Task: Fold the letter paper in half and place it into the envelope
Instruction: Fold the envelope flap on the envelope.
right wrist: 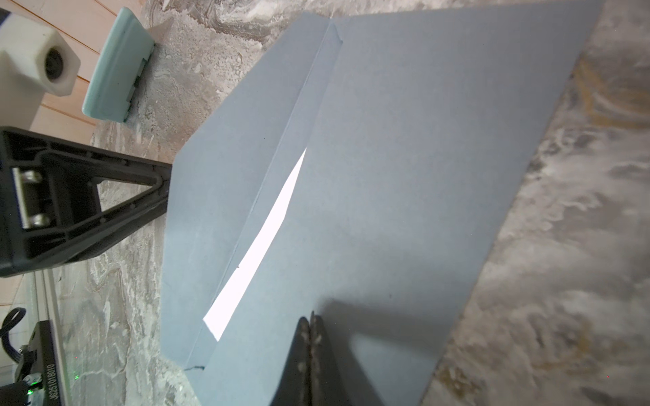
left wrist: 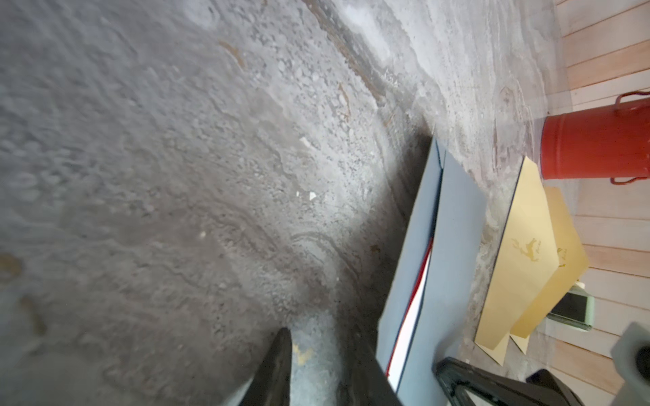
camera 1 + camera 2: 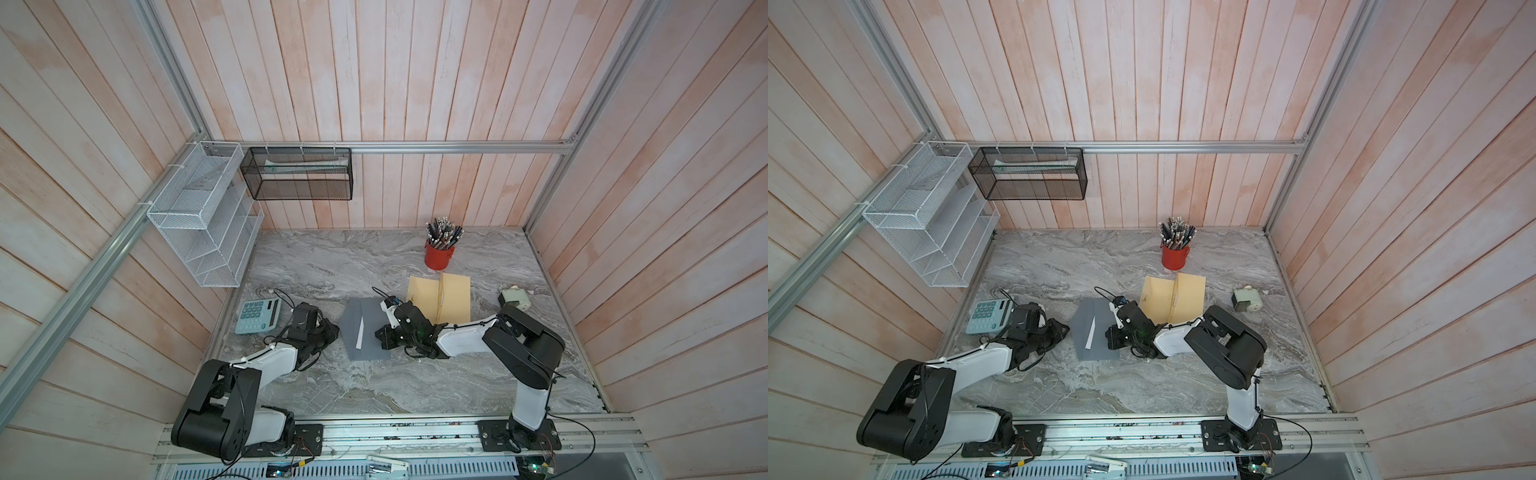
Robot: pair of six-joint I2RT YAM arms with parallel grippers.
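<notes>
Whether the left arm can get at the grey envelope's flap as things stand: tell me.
Probably yes. The left gripper, fingers open, sits right at the flap edge with nothing between. The right gripper, shut, rests on the grey envelope beyond the fold, off the flap.

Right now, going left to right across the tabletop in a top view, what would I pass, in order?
calculator → left pincer → grey envelope → yellow envelopes → pale green sharpener
</notes>
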